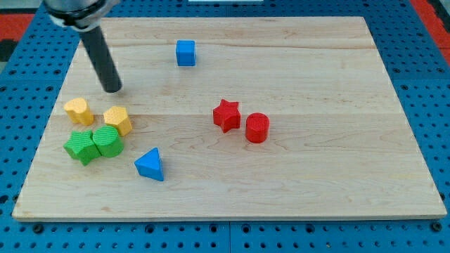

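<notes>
My tip (112,89) rests on the wooden worktop (316,183) at far left, touching no block; I carry no fingers, just the rod. Nearest, just on the near side, sit two yellow blocks (79,111) (117,119), then two touching green blocks (83,147) (107,140) and a blue triangle (150,164). A blue cube (185,53) lies farther right; a red star (226,114) and red cylinder (257,128) sit centre.

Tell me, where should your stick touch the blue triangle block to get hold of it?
I have no end effector that grips; my tip can only push. On the blue triangular block, I'd probably press a flat side face, not a corner, so it slides rather than spins. Coming from the view's right looks easiest, since the two green blocks sit close on its upper left.
</notes>
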### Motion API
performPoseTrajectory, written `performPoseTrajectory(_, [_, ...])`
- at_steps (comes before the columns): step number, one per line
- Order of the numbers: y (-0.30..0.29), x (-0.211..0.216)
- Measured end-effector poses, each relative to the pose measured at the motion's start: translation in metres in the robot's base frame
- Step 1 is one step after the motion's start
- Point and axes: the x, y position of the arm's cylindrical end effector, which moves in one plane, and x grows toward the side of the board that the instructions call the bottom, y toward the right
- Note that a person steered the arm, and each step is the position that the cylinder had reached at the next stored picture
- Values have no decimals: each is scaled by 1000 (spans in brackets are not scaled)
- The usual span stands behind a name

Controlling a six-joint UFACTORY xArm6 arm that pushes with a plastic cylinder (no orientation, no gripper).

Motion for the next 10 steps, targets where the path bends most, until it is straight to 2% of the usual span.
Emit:
performPoseTrajectory(2, [57,23])
performPoseTrajectory(10, [58,30])
